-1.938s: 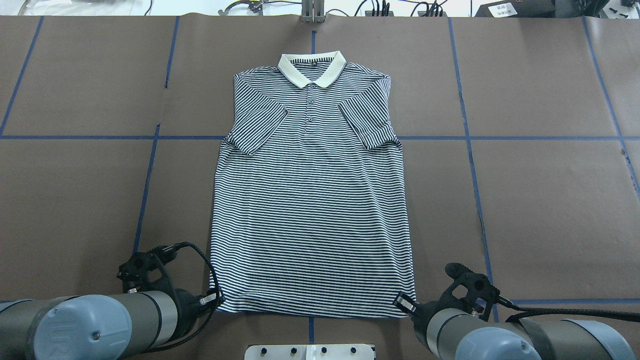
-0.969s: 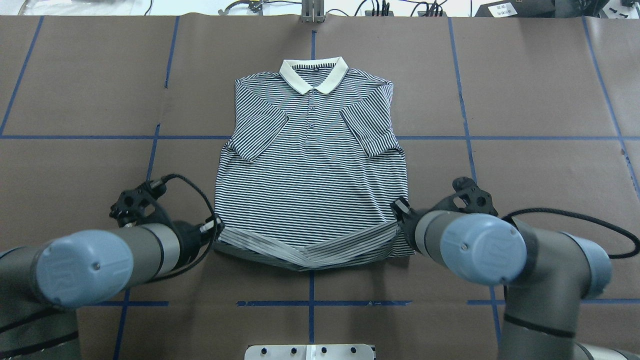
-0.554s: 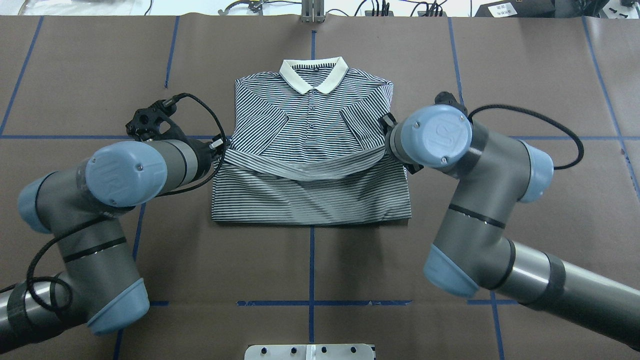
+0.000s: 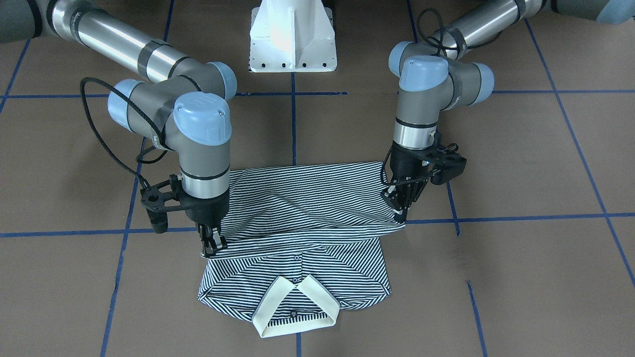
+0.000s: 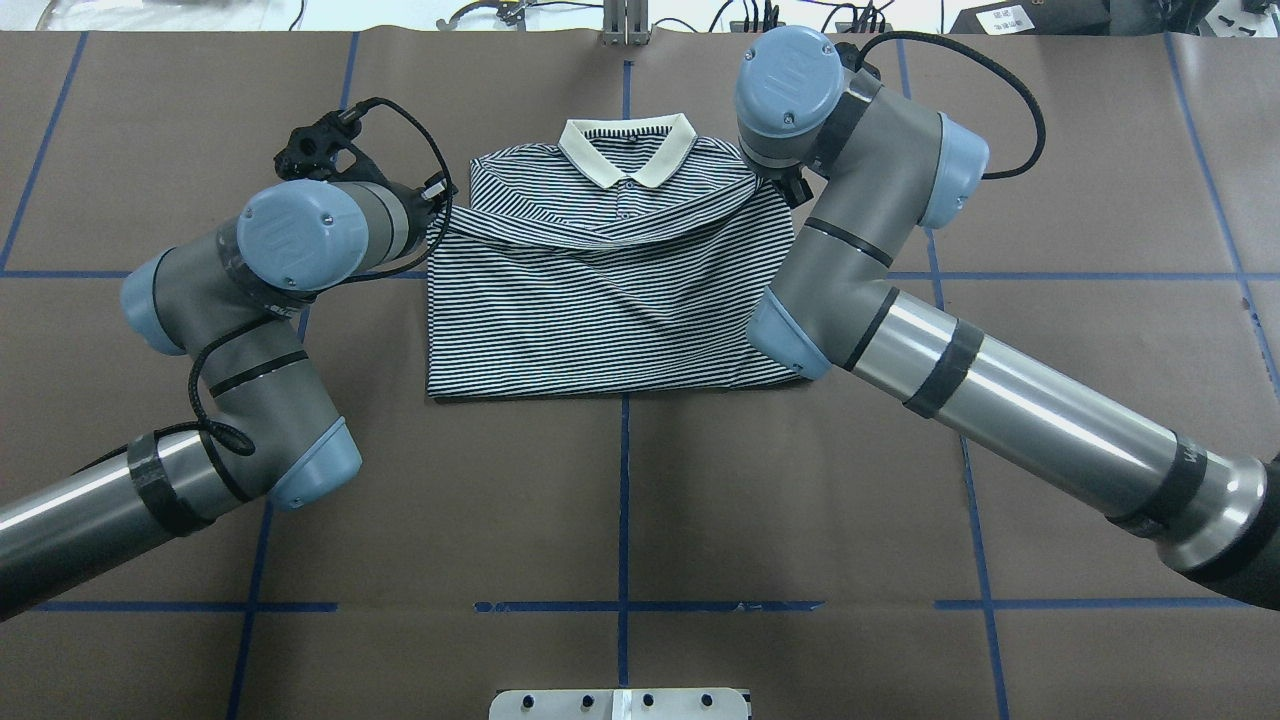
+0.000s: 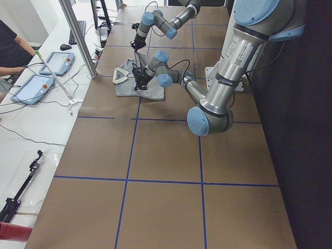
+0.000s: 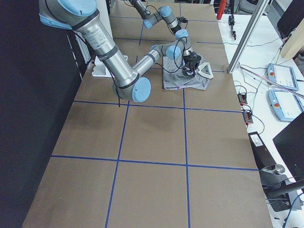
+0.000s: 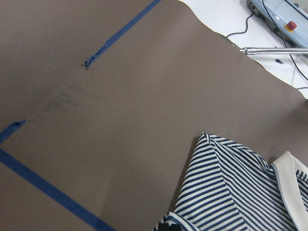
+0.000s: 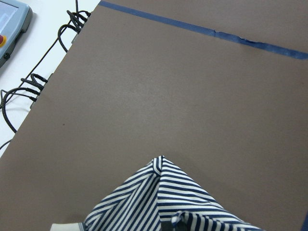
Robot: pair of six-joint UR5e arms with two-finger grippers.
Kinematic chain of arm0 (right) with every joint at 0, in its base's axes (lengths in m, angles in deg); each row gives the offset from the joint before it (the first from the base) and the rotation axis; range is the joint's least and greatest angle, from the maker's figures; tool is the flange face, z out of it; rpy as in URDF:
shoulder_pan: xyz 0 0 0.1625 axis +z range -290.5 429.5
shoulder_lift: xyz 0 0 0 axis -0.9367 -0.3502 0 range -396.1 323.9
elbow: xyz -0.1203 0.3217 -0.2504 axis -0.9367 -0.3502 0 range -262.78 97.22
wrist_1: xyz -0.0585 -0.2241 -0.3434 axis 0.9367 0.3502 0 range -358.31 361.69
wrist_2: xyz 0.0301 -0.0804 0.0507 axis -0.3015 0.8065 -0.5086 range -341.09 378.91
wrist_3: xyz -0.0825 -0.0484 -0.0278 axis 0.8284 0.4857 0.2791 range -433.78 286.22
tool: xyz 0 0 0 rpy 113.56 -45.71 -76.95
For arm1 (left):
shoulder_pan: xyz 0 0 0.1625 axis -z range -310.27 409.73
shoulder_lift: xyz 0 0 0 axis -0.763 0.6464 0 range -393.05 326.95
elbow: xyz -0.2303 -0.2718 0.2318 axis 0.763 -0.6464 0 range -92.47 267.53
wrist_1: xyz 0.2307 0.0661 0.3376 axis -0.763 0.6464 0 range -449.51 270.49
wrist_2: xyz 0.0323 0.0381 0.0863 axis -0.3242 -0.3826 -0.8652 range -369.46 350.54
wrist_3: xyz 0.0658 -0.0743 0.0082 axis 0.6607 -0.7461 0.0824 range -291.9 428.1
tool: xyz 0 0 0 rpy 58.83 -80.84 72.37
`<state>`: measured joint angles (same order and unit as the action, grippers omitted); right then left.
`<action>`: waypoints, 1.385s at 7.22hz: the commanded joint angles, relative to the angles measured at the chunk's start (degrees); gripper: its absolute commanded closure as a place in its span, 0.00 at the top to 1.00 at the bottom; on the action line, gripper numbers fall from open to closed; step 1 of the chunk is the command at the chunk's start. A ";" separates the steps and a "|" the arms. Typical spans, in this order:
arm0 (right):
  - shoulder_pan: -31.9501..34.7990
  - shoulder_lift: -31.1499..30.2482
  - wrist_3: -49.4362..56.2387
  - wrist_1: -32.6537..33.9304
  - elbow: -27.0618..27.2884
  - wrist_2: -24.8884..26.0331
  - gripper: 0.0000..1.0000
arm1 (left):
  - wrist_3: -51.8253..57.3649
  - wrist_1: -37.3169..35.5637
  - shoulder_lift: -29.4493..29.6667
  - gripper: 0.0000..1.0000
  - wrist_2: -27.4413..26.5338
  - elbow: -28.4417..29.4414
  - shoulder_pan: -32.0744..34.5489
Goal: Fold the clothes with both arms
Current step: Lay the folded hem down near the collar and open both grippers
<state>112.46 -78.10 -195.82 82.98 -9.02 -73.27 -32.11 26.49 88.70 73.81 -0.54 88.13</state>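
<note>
– Both arms have swung the hem much closer to the cream collar; the striped polo shirt is now nearly doubled over.
– How do the arms stand?
– The left arm is bent at the elbow, wrist pointing down, with the left gripper beside the collar on the robot's left. The right arm mirrors it, with the right gripper on the collar's other side.
– And the jaws?
– Each pair is pressed together on a hem corner, lifted off the layer beneath. The hem sags between them, just short of the collar.
– The shirt itself?
– Flat on the brown-papered table, with the collar farthest from the robot and the fold edge nearest.
</note>
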 commanded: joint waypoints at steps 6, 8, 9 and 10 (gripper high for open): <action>1.69 3.33 1.44 -10.01 -15.23 -1.95 0.00 | 1.16 13.64 5.07 0.00 0.06 17.58 3.97; 1.69 3.33 1.71 -10.10 -16.37 -1.95 0.00 | 1.07 13.64 6.47 0.00 0.14 17.94 3.97; 2.04 3.59 2.15 -10.10 -16.37 -1.95 0.00 | 1.16 13.73 6.39 0.00 0.23 18.29 3.97; 2.04 4.46 2.15 -10.10 -16.54 -2.04 0.00 | 1.16 13.73 6.48 0.04 0.23 18.38 3.88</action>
<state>114.39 -74.36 -193.83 72.90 -25.36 -75.24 -30.98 40.19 95.01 74.00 17.62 92.08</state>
